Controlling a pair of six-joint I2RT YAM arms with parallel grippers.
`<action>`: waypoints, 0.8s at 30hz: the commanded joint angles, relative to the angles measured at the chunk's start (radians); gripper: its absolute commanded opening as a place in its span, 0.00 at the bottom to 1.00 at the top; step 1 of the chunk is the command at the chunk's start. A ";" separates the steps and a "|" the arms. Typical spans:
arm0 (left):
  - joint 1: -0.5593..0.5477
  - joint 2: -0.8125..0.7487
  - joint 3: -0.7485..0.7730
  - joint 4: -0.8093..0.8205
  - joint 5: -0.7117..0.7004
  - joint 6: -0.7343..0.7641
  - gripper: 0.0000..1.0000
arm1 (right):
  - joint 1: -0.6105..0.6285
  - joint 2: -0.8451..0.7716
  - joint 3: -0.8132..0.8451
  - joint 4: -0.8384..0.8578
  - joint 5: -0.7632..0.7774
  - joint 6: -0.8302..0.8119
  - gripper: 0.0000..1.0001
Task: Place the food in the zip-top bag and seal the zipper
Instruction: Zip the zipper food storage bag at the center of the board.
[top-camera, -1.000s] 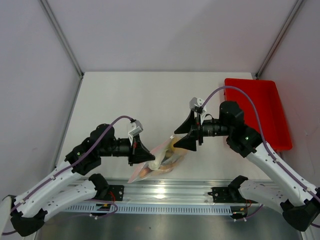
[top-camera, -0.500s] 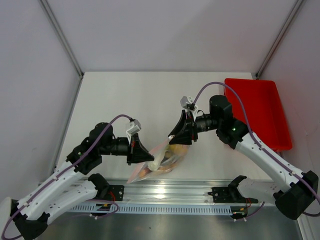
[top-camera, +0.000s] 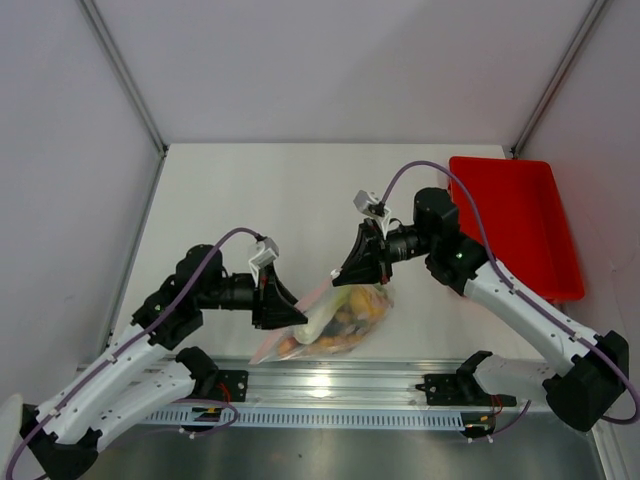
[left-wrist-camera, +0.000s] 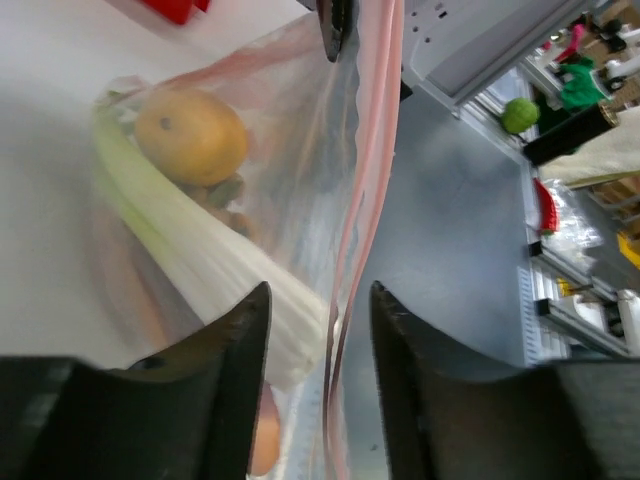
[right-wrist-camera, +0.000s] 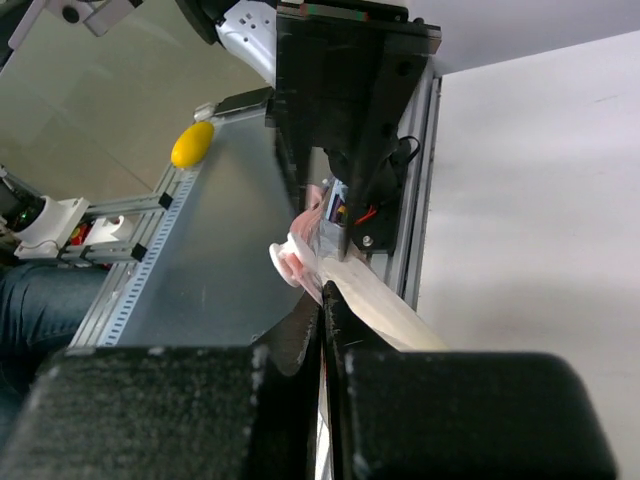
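Note:
The clear zip-top bag (top-camera: 335, 318) is held up over the table's near edge between my two grippers, its upper end lifted. Through it the food shows: a yellow lemon (left-wrist-camera: 190, 135), a green-white leek (left-wrist-camera: 205, 250) and orange pieces (top-camera: 362, 305). My right gripper (top-camera: 343, 280) is shut on the bag's top edge by the zipper, and the right wrist view shows that gripper (right-wrist-camera: 322, 300) pinching the plastic. My left gripper (left-wrist-camera: 320, 295) is open. The pinkish zipper (left-wrist-camera: 350, 260) runs between its fingers, apart from both. From above, the left gripper (top-camera: 290, 312) sits at the bag's left side.
A red tray (top-camera: 515, 225) stands at the right of the table. A metal rail (top-camera: 330, 385) runs along the near edge, just below the bag. White walls close in the left, back and right sides.
My right gripper swung left and shut on the bag's top edge. My left gripper opened and let go of the bag.

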 joint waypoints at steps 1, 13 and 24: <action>0.015 -0.040 0.036 0.026 -0.086 0.003 0.51 | 0.023 -0.010 0.032 0.090 0.069 0.073 0.00; 0.004 0.007 0.143 0.219 -0.298 -0.022 0.73 | 0.231 -0.036 0.044 -0.010 0.562 0.184 0.00; -0.014 0.029 0.110 0.273 -0.310 0.006 0.50 | 0.247 -0.068 0.021 -0.004 0.739 0.297 0.00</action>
